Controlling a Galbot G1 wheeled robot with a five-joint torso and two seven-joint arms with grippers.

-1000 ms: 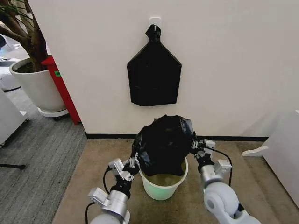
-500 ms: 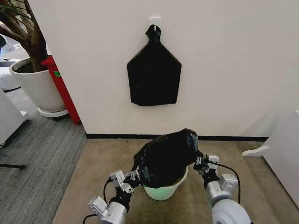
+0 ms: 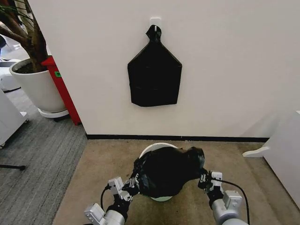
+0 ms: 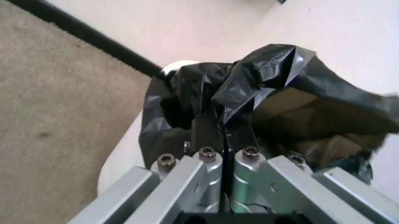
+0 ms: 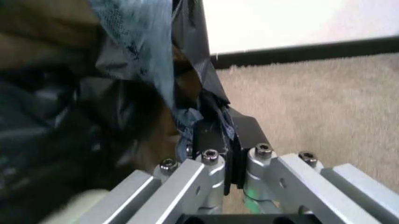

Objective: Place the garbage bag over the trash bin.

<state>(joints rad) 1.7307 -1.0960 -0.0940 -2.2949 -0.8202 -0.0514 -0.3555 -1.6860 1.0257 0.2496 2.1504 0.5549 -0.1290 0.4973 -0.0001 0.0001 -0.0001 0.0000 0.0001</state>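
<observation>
Garbage bag [image 3: 166,171] stretched between both grippers, draped over the trash bin [image 3: 157,146] on the carpet [image 3: 98,168] near its wall edge.

Black film covering most of the bin mouth, with only the far arc of the white rim bare toward the wall and a sliver of base showing below the near side. Long axis of the bag running left to right, from one gripper to the other, directly above the bin. Left gripper [image 3: 131,182] clamped on the bag's left hem, right gripper [image 3: 205,178] pinched on the right hem, the left just outside the rim and the right clearly farther out. Hem probably not yet tucked under the rim, though the near side is hidden by the bulging film.
</observation>
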